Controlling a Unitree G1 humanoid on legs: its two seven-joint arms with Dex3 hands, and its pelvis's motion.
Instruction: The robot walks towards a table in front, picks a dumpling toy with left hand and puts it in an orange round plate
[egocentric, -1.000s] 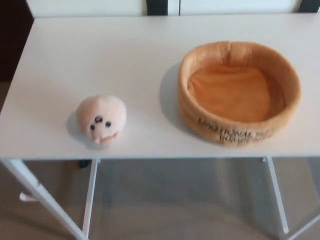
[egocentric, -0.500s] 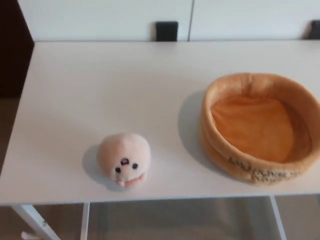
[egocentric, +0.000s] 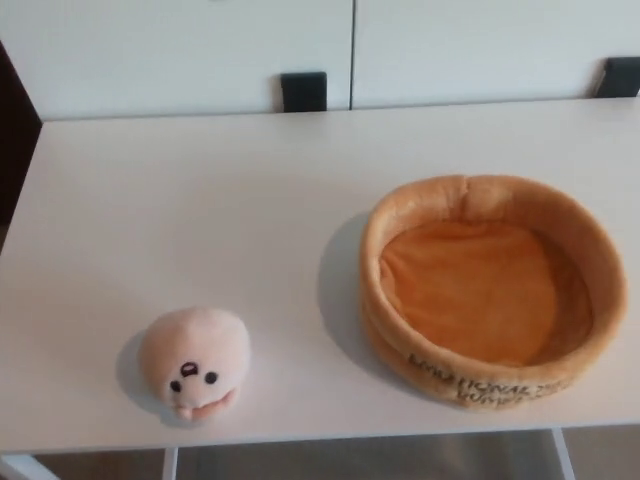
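While neither of the robot's hands shows in the head view, so the state of the fingers cannot be told, the task looks to be at its approach, with the pick not yet begun. A plush dumpling toy (egocentric: 194, 364) sits near the front edge of the white surface (egocentric: 200, 210), on the robot's left side, its little face turned toward the camera. An orange round plate (egocentric: 491, 285), soft-walled and basket-like with dark lettering on its front, stands well apart to the right and holds nothing. Next, I judge, the left hand must come in from the left, open over the toy and close on its soft body. Behind the surface runs a pale panelled wall (egocentric: 450, 45) with two dark fittings at its foot
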